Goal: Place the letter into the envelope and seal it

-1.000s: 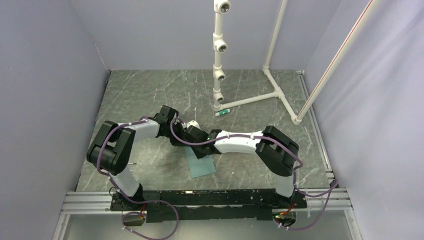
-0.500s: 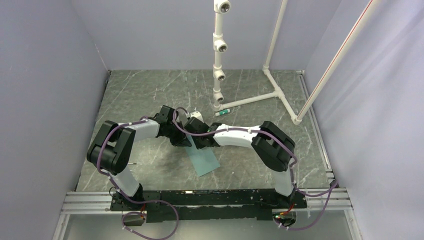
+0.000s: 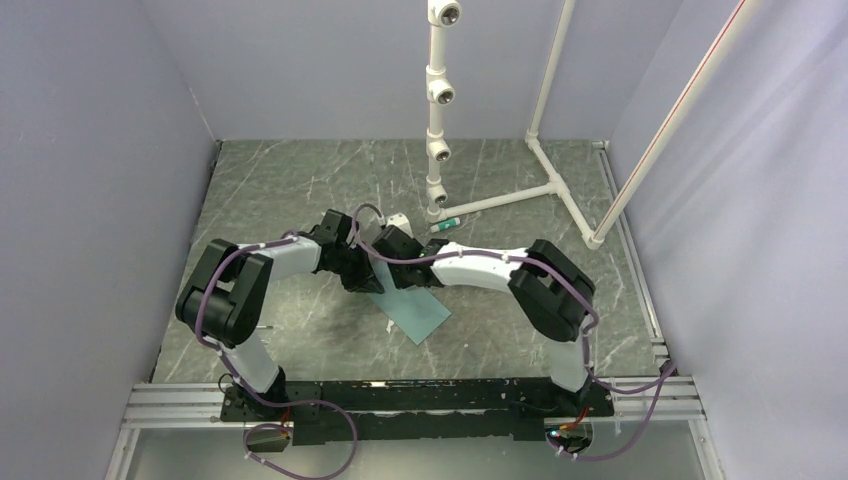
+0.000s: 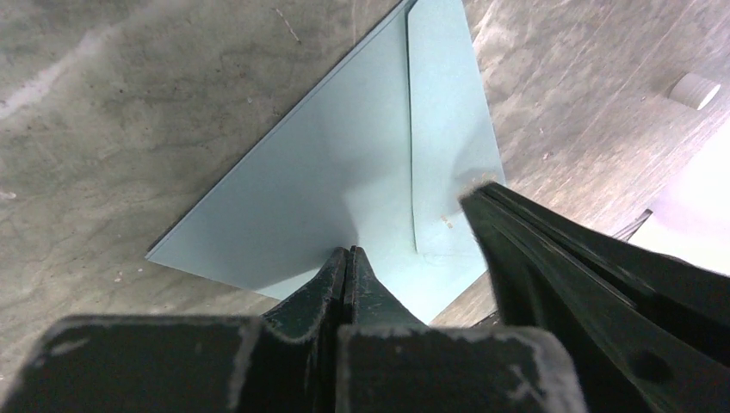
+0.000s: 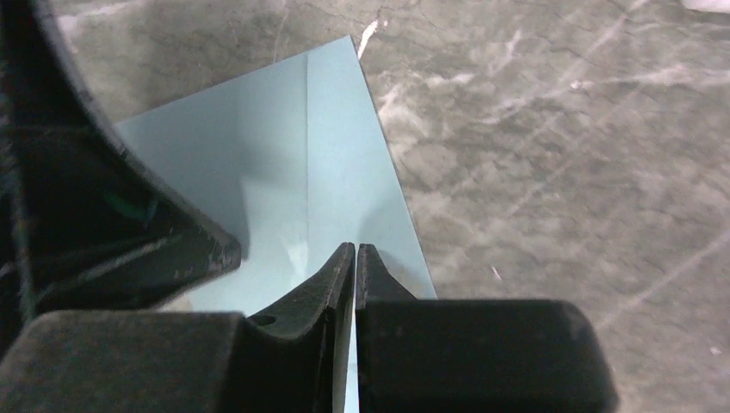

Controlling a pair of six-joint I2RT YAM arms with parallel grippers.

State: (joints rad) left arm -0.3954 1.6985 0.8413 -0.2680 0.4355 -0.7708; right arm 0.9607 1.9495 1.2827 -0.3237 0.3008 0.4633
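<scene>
The left gripper (image 4: 346, 258) and right gripper (image 5: 355, 251), fingers pressed together, pinch the envelope's (image 3: 415, 312) far end; its near end has swung rightward across the surface (image 3: 300, 180). No letter shows, so sealing seems near

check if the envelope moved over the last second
Yes. The envelope has swung, its near end shifting right across the table top; its far end stays about where it was.

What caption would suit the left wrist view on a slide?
Shut left gripper meets the flat teal-green paper envelope on the grey marbled table, right gripper alongside.
</scene>
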